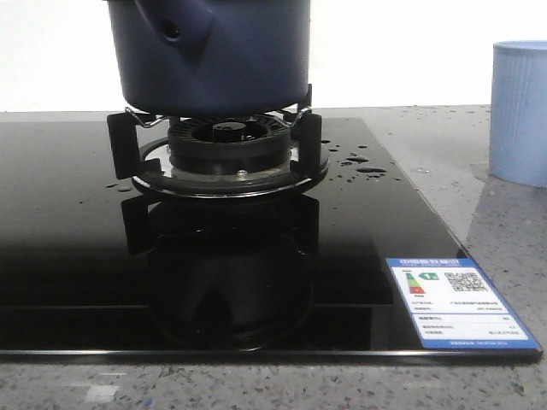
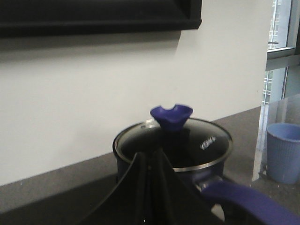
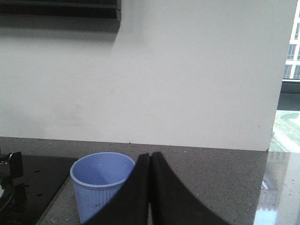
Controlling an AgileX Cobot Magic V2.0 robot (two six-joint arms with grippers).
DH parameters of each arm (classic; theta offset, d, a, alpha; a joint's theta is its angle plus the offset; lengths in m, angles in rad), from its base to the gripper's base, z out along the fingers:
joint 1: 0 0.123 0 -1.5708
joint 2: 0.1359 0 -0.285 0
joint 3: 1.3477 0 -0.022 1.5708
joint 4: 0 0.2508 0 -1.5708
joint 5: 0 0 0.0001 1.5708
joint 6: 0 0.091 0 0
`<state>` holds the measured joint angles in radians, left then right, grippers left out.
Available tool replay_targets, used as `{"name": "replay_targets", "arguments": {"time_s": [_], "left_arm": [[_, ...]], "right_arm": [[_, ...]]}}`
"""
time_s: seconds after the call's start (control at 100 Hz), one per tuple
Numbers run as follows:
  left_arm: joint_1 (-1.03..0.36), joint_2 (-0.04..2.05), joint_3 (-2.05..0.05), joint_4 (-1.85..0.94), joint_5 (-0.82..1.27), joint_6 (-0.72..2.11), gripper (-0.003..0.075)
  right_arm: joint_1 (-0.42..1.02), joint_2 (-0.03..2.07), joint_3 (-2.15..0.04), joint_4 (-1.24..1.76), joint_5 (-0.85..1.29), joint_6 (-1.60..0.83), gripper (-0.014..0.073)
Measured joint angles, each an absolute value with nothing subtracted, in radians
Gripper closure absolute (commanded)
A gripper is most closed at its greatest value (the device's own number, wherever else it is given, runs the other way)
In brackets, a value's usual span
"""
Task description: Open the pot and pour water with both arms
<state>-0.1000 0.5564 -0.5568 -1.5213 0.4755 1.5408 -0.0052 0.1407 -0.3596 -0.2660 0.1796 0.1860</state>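
Soft, even light fills all three views, with daylight showing through the window [image 3: 290,56] on the right. The black glass hob [image 1: 77,213] mirrors the burner and the pot [image 1: 214,51] sharply, and water [image 1: 369,170] drops glint on it. Both wrist views are slightly soft; the dark fingers [image 2: 150,192] close to the lens are blurred, featureless silhouettes. The white wall [image 3: 187,70] looks bright, mildly washed.

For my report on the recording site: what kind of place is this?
Probably a kitchen: a dark navy-blue round pot sits on a gas burner in a black glass hob, set into a grey speckled stone counter.
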Motion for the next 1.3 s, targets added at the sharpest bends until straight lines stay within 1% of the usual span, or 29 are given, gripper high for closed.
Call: {"name": "replay_targets", "arguments": {"time_s": [0.14,0.33,0.94,1.09,1.16,1.19,1.24,1.3], "left_arm": [[-0.100,0.412,-0.414,-1.521,0.467,1.541,0.0739],[-0.100,0.295,-0.346,-1.523,0.467,1.541,0.0739],[-0.100,0.283,-0.344,-1.527,0.466,1.540,0.0739],[-0.100,0.283,-0.344,-1.508,0.392,1.540,0.0739],[-0.100,0.283,-0.344,-1.423,0.333,1.485,0.0739],[-0.100,0.283,-0.344,-1.329,0.304,1.421,0.0739],[-0.100,0.283,-0.344,-1.132,0.275,1.246,0.0739],[-0.100,0.283,-0.344,-0.843,0.268,0.931,0.0739]], "right_arm": [[-0.005,0.136,-0.360,-0.266,0.190,0.186,0.0667],[-0.005,0.136,-0.360,-0.266,0.193,0.186,0.0667],[-0.005,0.136,-0.360,-0.266,0.195,0.186,0.0667],[-0.005,0.136,-0.360,-0.266,0.195,0.186,0.0667],[-0.005,0.136,-0.360,-0.266,0.195,0.186,0.0667],[-0.005,0.136,-0.360,-0.266,0.195,0.186,0.0667],[-0.005,0.136,-0.360,-0.266,0.195,0.186,0.0667],[-0.005,0.136,-0.360,-0.266,0.195,0.186,0.0667]]}}
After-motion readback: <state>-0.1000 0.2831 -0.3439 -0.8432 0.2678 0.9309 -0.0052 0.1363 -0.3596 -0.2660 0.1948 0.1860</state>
